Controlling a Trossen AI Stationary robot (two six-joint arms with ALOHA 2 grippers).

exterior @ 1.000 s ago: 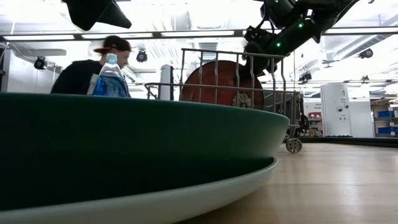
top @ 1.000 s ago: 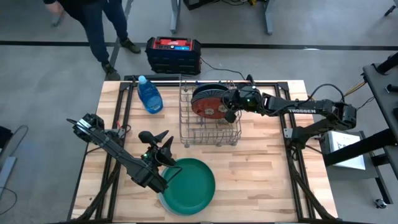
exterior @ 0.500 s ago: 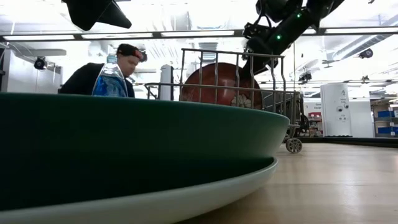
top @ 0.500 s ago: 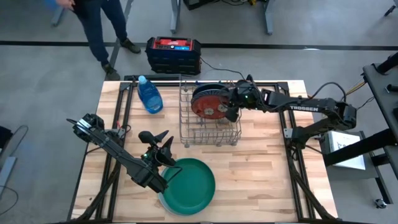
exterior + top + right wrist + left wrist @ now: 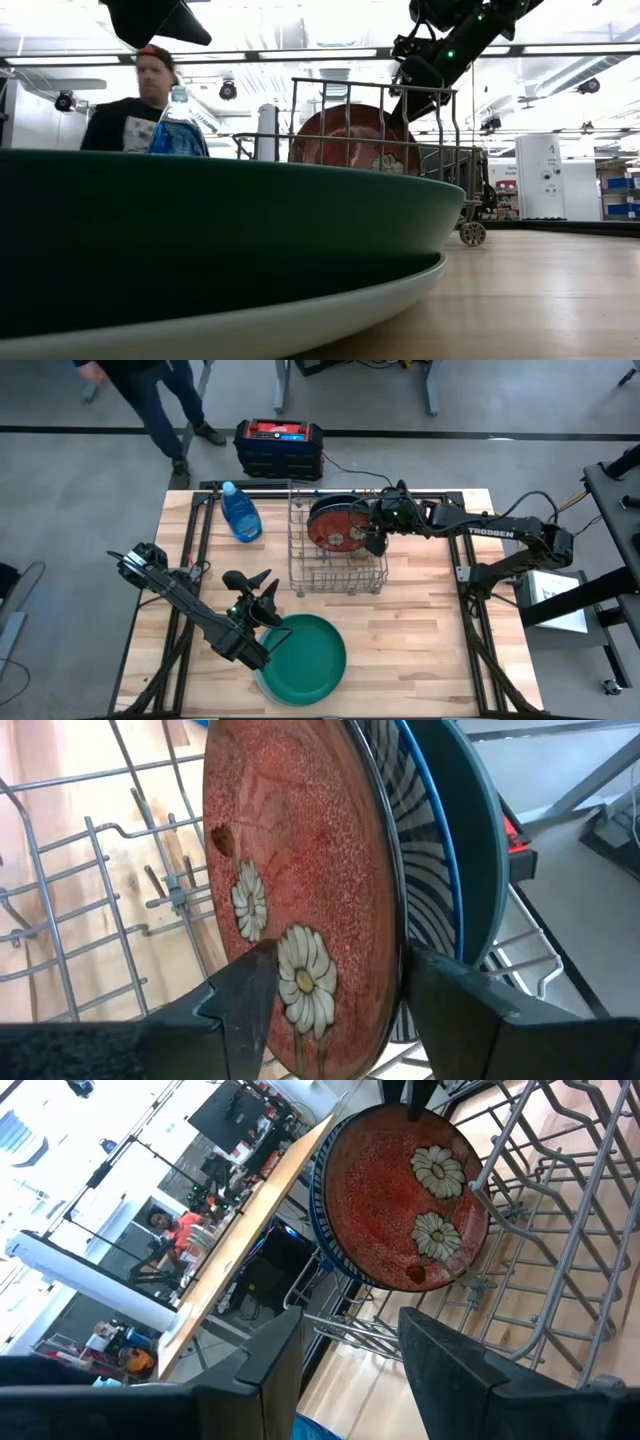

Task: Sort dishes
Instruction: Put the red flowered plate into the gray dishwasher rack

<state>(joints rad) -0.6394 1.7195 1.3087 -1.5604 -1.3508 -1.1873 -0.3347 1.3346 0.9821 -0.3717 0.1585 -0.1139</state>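
Note:
A red plate with pale flowers point(image 5: 300, 870) stands on edge in the wire rack point(image 5: 345, 575). Behind it stand a striped plate point(image 5: 415, 870) and a dark teal plate point(image 5: 470, 830). My right gripper point(image 5: 340, 960) is open above the rack's right side, one finger in front of the red plate's face and one behind its rim. A large green plate point(image 5: 305, 658) lies near the front edge on top of a paler plate point(image 5: 262, 685). My left gripper point(image 5: 265, 592) hangs open just beyond the green plate, with nothing between its fingers.
A blue bottle point(image 5: 240, 515) lies left of the rack. A red and black box point(image 5: 278, 445) sits on the floor past the far edge, where a person point(image 5: 135, 110) is standing. Bare wood lies to the right of the green plate.
My right gripper has opened and let go of the red plate, and has risen a little while tipping its fingers further down. The red plate stays standing in the rack. The person behind the table has shifted and turned on the spot.

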